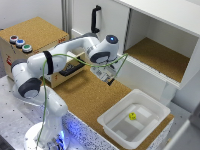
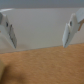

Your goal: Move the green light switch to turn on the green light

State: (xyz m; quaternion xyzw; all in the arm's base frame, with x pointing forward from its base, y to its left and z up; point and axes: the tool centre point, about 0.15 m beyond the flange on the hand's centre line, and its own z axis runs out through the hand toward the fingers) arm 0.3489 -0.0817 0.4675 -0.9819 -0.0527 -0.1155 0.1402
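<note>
Three small round buttons sit in a row on top of the cork-covered box (image 1: 37,35) at the exterior view's left — a red-topped button (image 1: 13,39), a blue-topped button (image 1: 20,43) and the green light switch (image 1: 27,48), nearest the box's front edge. The white arm (image 1: 55,62) reaches across the cork counter (image 1: 85,100), its fingers (image 1: 111,80) hanging well apart from the switch, near the white cabinet (image 1: 150,30). From the wrist view the fingers (image 2: 72,30) stand wide, holding nothing. A white tub (image 1: 112,122) holds a small yellow object (image 1: 132,116).
</note>
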